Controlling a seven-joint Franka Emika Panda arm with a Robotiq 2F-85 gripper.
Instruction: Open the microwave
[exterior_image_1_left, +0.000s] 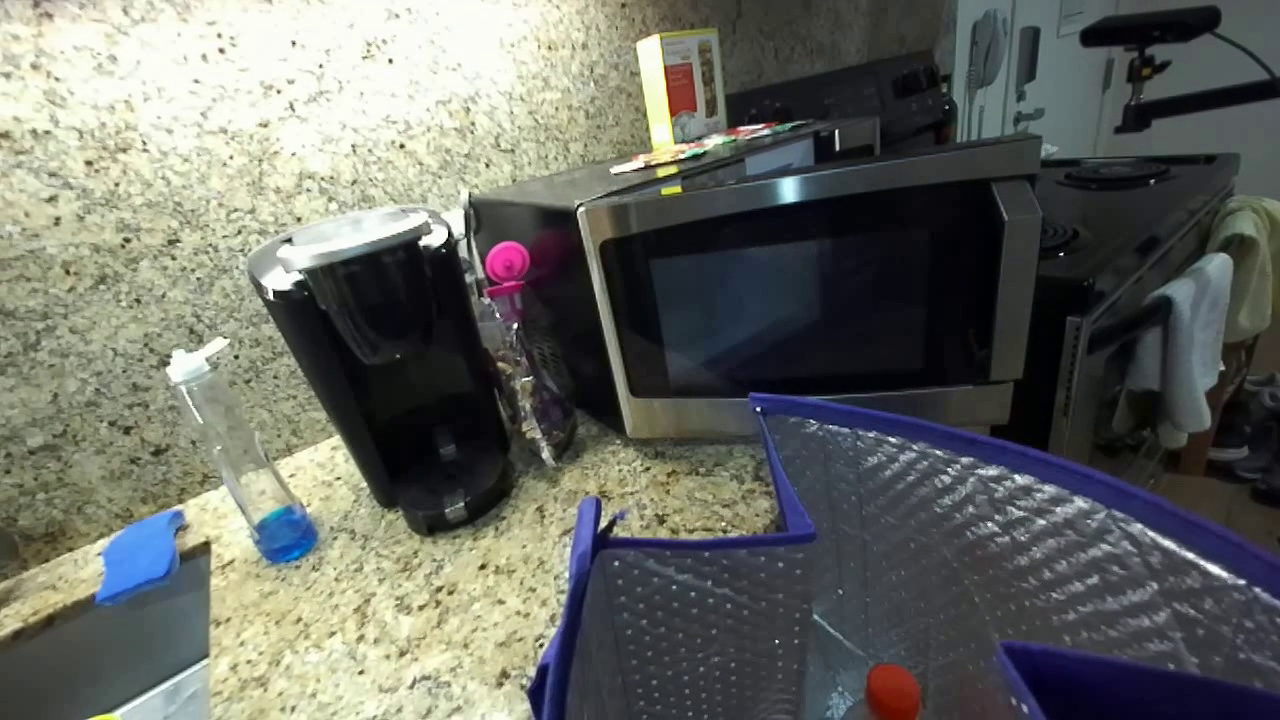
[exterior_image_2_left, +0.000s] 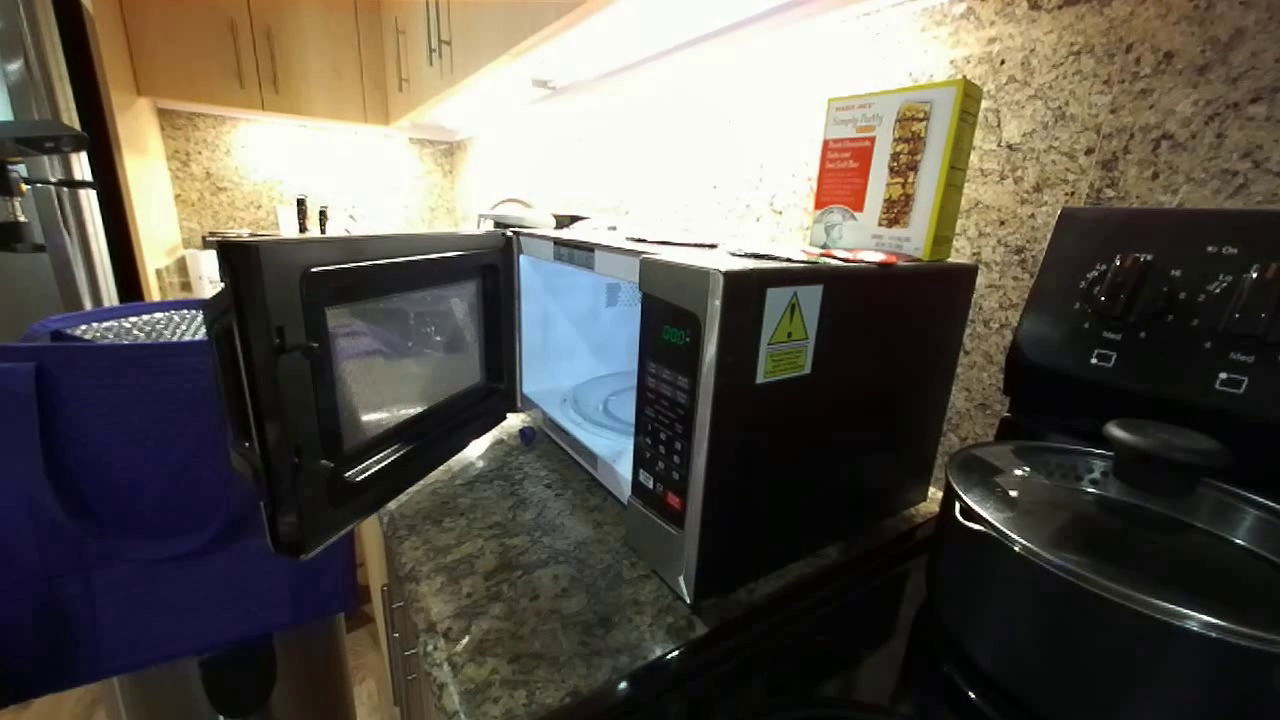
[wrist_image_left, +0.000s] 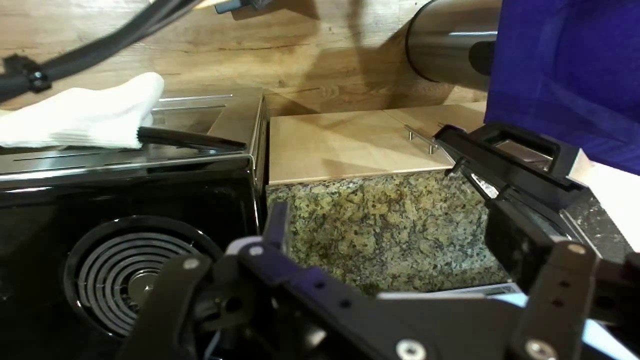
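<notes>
The microwave (exterior_image_2_left: 830, 430) stands on the counter with its door (exterior_image_2_left: 400, 370) swung wide open. Its lit white inside and glass turntable (exterior_image_2_left: 600, 400) show in an exterior view. The door's outer face (exterior_image_1_left: 800, 290), with dark window and silver frame, shows in an exterior view, with its handle (exterior_image_1_left: 1015, 280) at the free edge. In the wrist view my gripper (wrist_image_left: 397, 235) is open, with only counter and a wooden cabinet front visible between its fingers. One finger is close to the open door (wrist_image_left: 525, 170) at the right; I cannot tell if they touch. The gripper is out of both exterior views.
A purple insulated bag (exterior_image_1_left: 900, 520) is close to the door; it also shows in an exterior view (exterior_image_2_left: 130, 480). A coffee maker (exterior_image_1_left: 390, 360) and bottles stand beside the microwave. The stove (wrist_image_left: 135, 270) adjoins the counter, with a lidded pot (exterior_image_2_left: 1110, 560). A snack box (exterior_image_2_left: 890, 170) stands on top.
</notes>
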